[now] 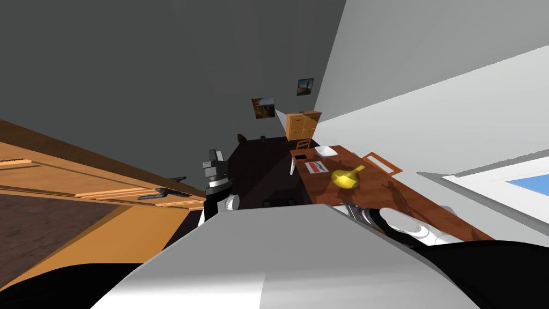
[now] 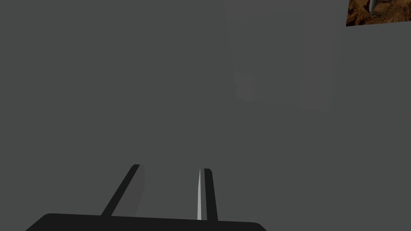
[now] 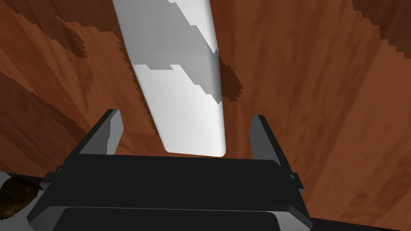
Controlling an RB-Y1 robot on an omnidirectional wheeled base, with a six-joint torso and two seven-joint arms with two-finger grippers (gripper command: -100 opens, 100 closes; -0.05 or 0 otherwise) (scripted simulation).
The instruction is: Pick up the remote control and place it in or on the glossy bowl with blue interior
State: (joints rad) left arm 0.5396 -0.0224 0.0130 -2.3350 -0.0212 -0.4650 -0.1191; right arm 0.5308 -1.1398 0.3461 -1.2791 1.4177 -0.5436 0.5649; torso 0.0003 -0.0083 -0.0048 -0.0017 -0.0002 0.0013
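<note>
Hovering wide open, right pincer straddles one end of the white remote control on the reddish-brown worktop, fingers clear of it; left pincer narrowly parted, holding nothing.

Got the right gripper spread wide, low at near right. Holding the left gripper up at left, fingers parted, nothing gripped.
</note>
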